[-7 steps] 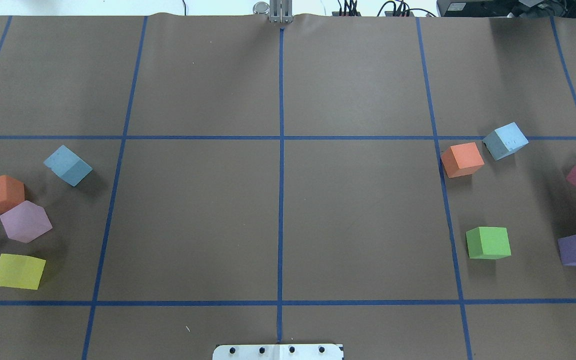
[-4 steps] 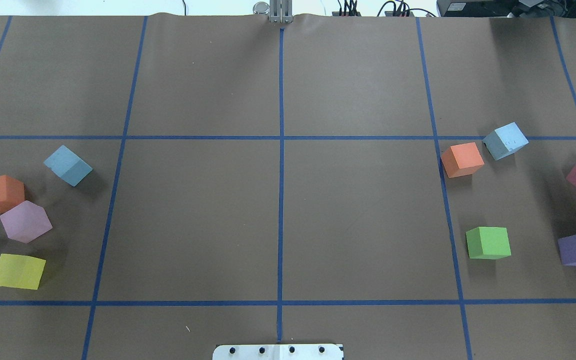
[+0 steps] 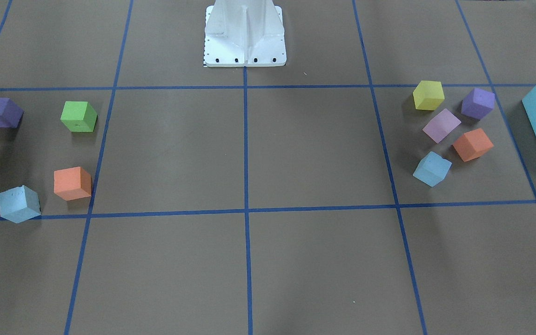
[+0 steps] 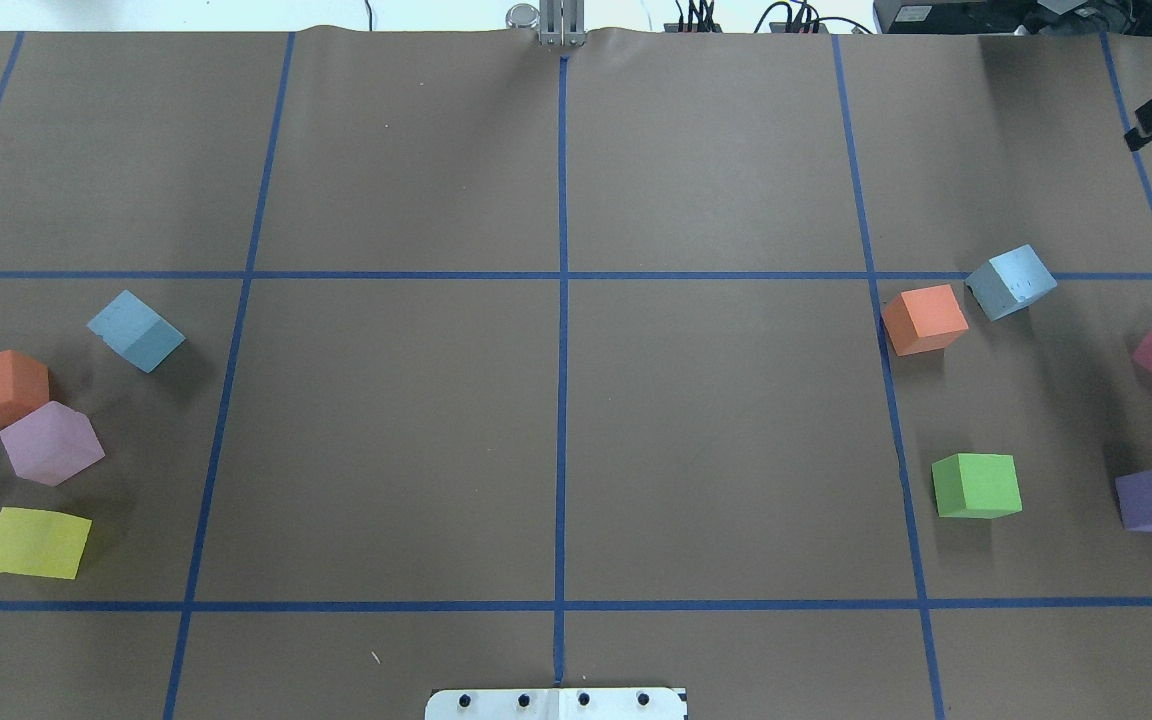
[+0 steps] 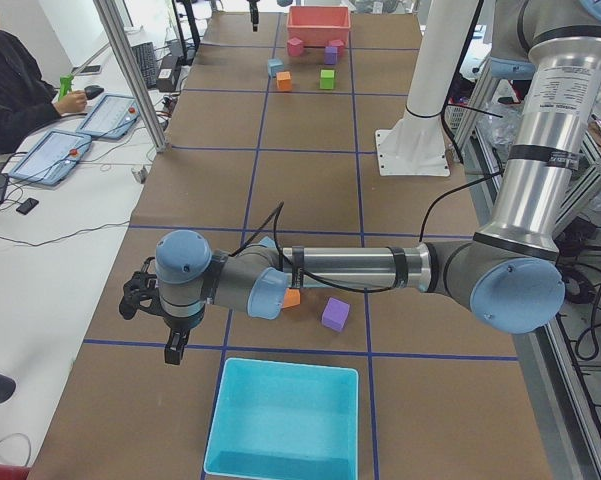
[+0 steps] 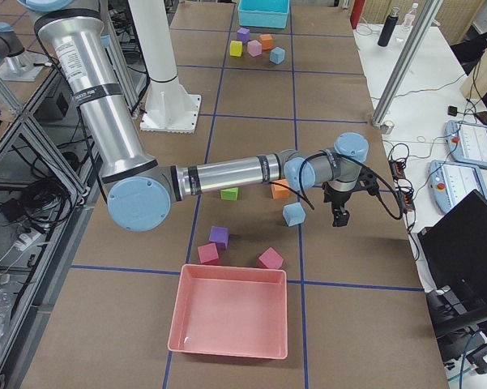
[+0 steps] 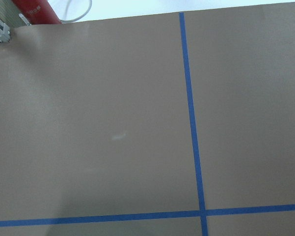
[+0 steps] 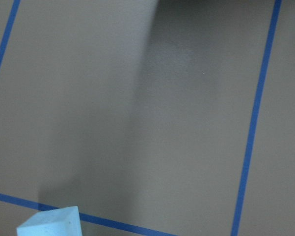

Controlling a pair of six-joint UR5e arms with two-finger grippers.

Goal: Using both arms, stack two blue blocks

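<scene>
Left pincer (image 5: 171,351), right pincer (image 6: 338,217), both open, brown papered table (image 4: 386,430), blue tape grid (image 4: 562,400).

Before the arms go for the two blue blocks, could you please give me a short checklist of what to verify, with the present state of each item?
1. Both blocks lie on the table, unheld: left blue block, right blue block. Ok.
2. Right blue block is apart from the orange block: a narrow gap shows. Ok.
3. Right gripper is over its block: it hangs beside the block, farther from the robot. Not ok.
4. Right gripper is open: yes. Ok.
5. Left gripper is open: it shows in the side view only. Ok.
</scene>
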